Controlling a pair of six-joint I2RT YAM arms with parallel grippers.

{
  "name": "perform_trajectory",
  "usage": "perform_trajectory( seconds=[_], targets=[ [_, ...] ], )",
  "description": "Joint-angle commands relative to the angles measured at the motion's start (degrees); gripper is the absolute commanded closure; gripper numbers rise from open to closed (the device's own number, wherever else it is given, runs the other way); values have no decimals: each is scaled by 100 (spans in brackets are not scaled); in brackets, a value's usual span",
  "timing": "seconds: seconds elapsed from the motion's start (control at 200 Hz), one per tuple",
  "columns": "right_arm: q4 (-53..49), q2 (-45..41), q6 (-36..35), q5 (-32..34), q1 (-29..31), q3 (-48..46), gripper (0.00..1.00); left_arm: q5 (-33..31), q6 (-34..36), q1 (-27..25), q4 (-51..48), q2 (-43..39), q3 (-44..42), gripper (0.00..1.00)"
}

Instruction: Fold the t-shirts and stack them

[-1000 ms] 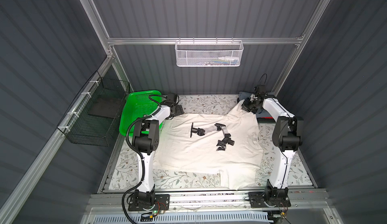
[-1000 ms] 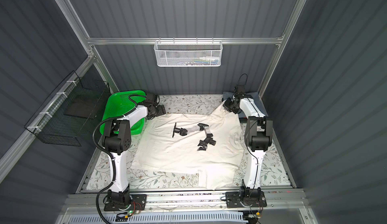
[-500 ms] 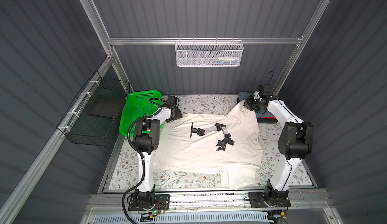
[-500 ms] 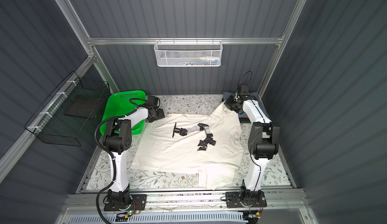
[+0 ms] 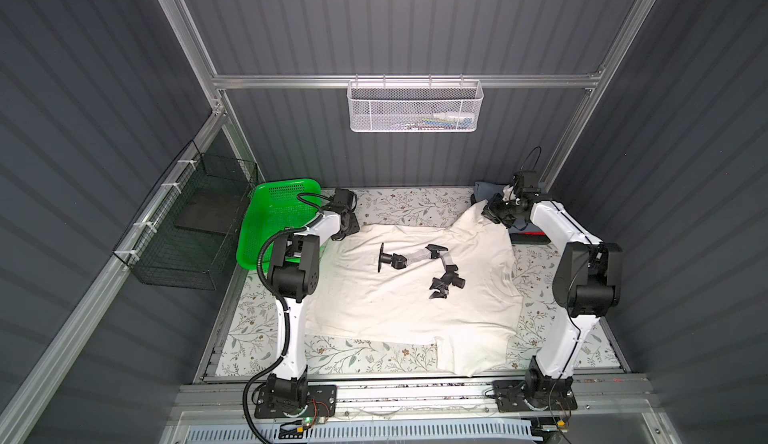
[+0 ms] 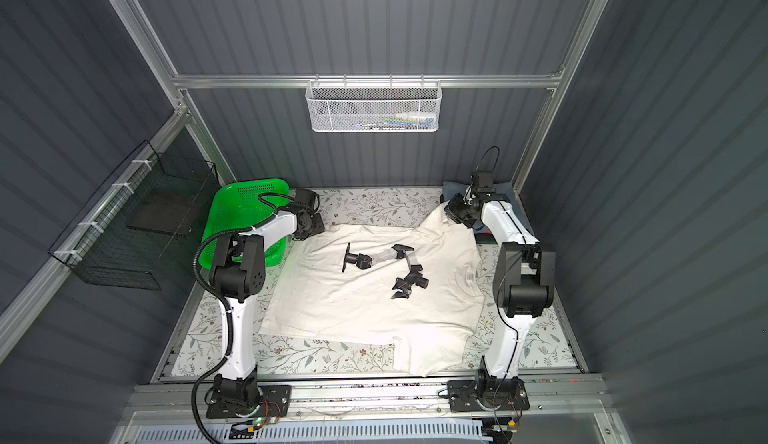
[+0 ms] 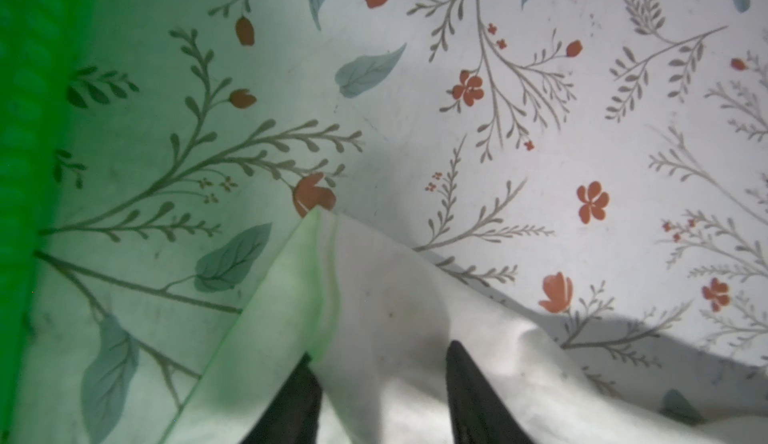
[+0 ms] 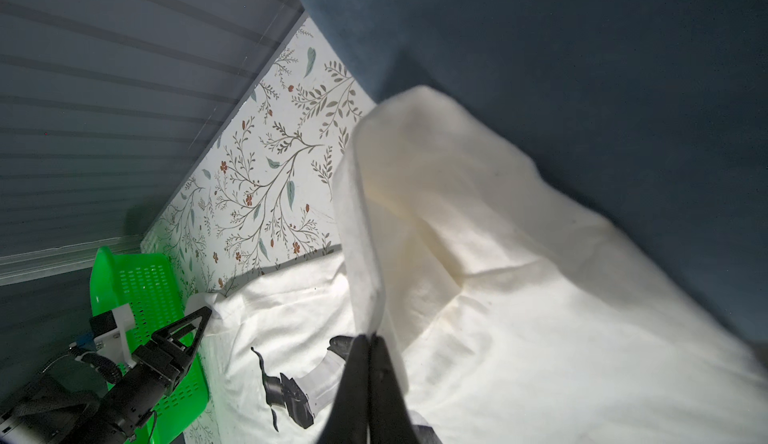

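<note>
Cream-white cotton t-shirt with robot-arm print, spread on floral desk. Right fingers clenched on one far corner, beside folded slate-blue tee; left fingers apart, astride the other. Risks: shallow left bite slipping, skewing the fold; cloth dragging the blue tee.

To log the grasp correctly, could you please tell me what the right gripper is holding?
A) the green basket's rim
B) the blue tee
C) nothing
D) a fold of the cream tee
D: the right wrist view shows the right gripper shut on a lifted fold of the cream tee.
</note>
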Motion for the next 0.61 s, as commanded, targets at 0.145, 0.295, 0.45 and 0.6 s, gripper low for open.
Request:
perform_trajectory(
  seconds=[0.145,0.295,0.45,0.6],
  targets=[
    [-81,-161,12,32,-32,-32,100,-146,-9,47,-230,79,70,76],
    [-104,-160,21,-12,-31,-17,100,-159,-25,47,-292,17,93,94],
    [-174,-244,-12,31,-32,-17,100,-226,-15,56,-368,-97,144,94],
    [-397,-426,-57,113,-32,3,100,-199,-9,103,-417,-226,202,94]
  ],
)
